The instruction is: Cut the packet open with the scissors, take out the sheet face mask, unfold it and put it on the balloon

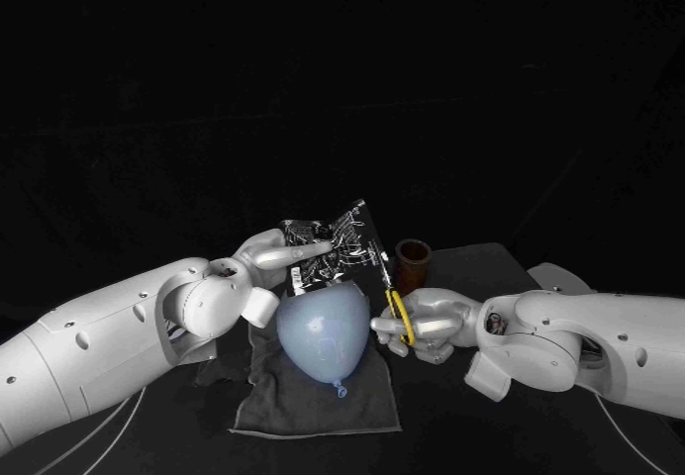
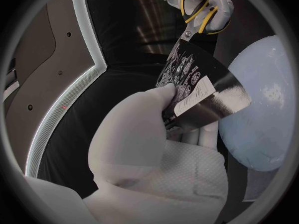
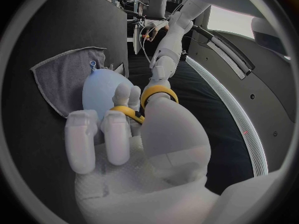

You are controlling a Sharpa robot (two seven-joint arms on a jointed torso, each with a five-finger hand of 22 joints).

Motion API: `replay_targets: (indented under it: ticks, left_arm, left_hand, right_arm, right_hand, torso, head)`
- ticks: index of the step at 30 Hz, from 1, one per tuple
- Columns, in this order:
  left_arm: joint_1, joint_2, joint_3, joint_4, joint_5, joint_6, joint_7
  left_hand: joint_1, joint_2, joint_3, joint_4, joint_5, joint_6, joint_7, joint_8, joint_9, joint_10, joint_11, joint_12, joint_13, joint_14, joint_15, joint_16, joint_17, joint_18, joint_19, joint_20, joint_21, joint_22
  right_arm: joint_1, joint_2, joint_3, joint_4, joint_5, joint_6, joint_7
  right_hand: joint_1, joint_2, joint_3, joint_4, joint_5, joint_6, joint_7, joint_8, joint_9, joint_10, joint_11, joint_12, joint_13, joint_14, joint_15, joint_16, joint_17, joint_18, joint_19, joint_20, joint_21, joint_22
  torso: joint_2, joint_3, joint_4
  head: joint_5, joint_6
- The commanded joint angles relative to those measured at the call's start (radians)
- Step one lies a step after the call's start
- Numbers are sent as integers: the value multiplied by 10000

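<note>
Just above the middle of the head view, the left hand [image 1: 278,252] pinches the dark printed packet [image 1: 339,240] upright over the pale blue balloon [image 1: 326,332]. Lower right of it, the right hand [image 1: 433,322] grips the yellow-handled scissors [image 1: 396,305], with its fingers through the loops. Their long axis runs up and slightly left, and the tips reach the packet's lower right edge. Whether the blades straddle that edge I cannot tell. The cut likely means working upward along that edge. The balloon lies on a grey cloth [image 1: 307,401], close beneath the blades. A brown cylinder [image 1: 414,259] stands just right of the packet.
</note>
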Motion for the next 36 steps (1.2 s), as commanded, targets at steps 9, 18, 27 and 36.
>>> replay_targets:
  ticks: [9, 18, 27, 36]
  left_arm:
    - [2, 24, -6, 15, -173, 413, 14]
    - [2, 8, -7, 16, -325, 519, 4]
    - [2, 1, -7, 15, -647, 665, -3]
    - [2, -4, -8, -29, -793, 731, -30]
  left_hand:
    - [16, 115, 71, 7, 62, 11, 38, 16, 1076, 43, -83, 33, 16, -14, -82, -72, 15, 103, -12, 30, -19, -19]
    - [16, 115, 71, 7, 62, 11, 38, 16, 1076, 43, -83, 33, 16, -14, -82, -72, 15, 103, -12, 30, -19, -19]
    - [14, 115, 75, 4, 62, 11, 37, 16, 1084, 43, -84, 33, 16, -13, -82, -74, 19, 103, -12, 30, -19, -20]
    - [14, 115, 75, 4, 62, 11, 37, 16, 1084, 43, -84, 33, 16, -13, -82, -74, 19, 103, -12, 30, -19, -20]
  right_arm:
    - [44, -80, 21, 69, -32, 62, 240]
    - [118, -108, 20, -2, -9, -1, 260]
    - [264, -127, 20, 8, -43, 155, 153]
    - [361, -174, 19, 48, -110, 301, 87]
  right_hand:
    - [7, -124, -363, 3, -11, -475, 287, -659, 108, 1656, -993, 299, -2472, 735, 124, -169, 1000, -33, 861, 48, -336, 2493]
    - [-295, -676, -90, 100, -3, -1743, 1213, -2248, -45, -148, -76, -3459, -5468, 651, 892, -311, 639, 53, 673, 721, -718, 2366]
    - [-607, -1148, 683, 122, -14, -1746, 1313, -2513, 73, -1, 18, -4061, -6563, 630, 996, -315, 583, 84, 626, 897, -804, 2335]
    - [-702, -1273, 954, 124, -15, -1679, 1304, -2549, 143, 141, 13, -4143, -6871, 630, 999, -307, 590, 79, 636, 910, -779, 2342]
  torso:
    - [3, 6, 0]
    - [5, 4, -4]
    - [-3, -1, 2]
    - [5, 4, -3]
  head:
    - [15, 29]
    - [4, 41]
    - [-4, 48]
    - [-2, 36]
